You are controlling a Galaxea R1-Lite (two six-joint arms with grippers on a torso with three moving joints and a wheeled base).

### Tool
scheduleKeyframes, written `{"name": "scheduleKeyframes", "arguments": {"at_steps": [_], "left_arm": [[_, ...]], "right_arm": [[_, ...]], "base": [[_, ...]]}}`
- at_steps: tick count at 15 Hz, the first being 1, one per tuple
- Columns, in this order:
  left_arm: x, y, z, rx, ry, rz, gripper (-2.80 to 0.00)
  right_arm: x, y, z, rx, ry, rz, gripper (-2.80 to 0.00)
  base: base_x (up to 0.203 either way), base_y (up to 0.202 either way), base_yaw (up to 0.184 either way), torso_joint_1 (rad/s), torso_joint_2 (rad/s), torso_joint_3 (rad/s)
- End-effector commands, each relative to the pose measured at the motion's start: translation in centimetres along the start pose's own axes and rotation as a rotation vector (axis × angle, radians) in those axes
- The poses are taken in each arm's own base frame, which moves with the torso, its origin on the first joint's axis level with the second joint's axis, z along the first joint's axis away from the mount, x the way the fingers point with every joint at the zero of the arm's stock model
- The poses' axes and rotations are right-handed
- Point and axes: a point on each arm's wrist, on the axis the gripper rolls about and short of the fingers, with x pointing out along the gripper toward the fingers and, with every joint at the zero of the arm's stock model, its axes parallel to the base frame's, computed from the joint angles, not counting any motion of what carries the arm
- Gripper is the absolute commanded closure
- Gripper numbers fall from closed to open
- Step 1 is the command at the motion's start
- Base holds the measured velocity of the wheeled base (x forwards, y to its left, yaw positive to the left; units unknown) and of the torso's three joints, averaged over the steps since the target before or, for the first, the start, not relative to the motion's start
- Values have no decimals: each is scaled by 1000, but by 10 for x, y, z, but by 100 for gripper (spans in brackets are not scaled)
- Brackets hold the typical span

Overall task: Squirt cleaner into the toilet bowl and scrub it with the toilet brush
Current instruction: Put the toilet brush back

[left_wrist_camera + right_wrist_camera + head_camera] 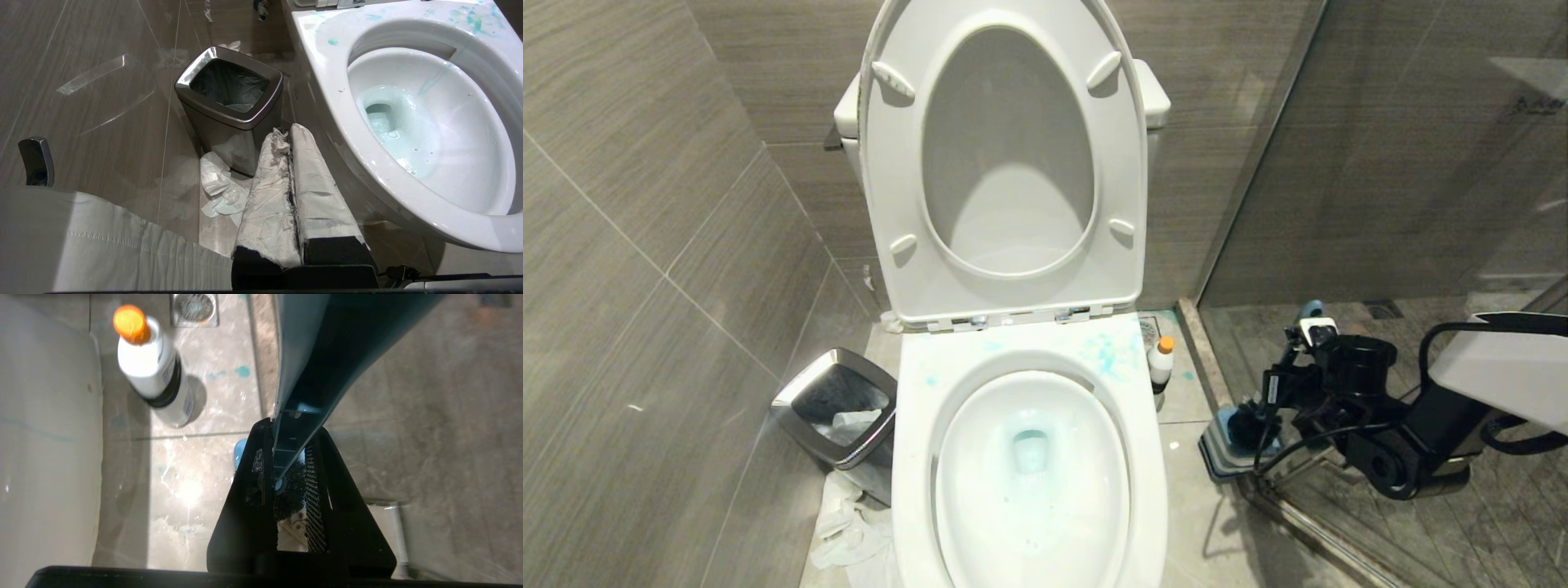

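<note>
The toilet bowl [1029,474] stands with lid and seat raised; blue-teal liquid stains its rim [470,18] and tints the water [384,122]. The cleaner [1161,363] stands upright on the floor right of the toilet, also seen as a white bottle [153,379] with an orange cap. My right gripper [1278,384] is low at the right, shut on the slate-blue handle of the toilet brush [304,375]. The black bristle head [1243,426] is at the mouth of the blue-grey holder [1215,451]. My left gripper [288,130], its fingers wrapped in white, is shut and empty beside the bowl.
A steel-rimmed waste bin [837,412] stands left of the toilet, with crumpled paper [849,531] on the floor in front of it. A glass shower partition and its raised sill [1209,359] run along the right. A floor drain [194,308] lies behind the bottle.
</note>
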Motion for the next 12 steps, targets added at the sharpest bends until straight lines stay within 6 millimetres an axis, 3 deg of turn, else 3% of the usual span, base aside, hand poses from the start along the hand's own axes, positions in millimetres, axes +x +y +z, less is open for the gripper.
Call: {"name": "scheduleKeyframes", "arguments": {"at_steps": [1,12], "left_arm": [[0,0,0,0,1,0,0],[0,0,0,0,2,0,0]], "right_arm": [[8,2,-20,-8,37,3,0],[38,-14,-50,1,81,-41,0]], "base": [[0,0,0,0,0,0],[0,0,0,0,0,0]]}}
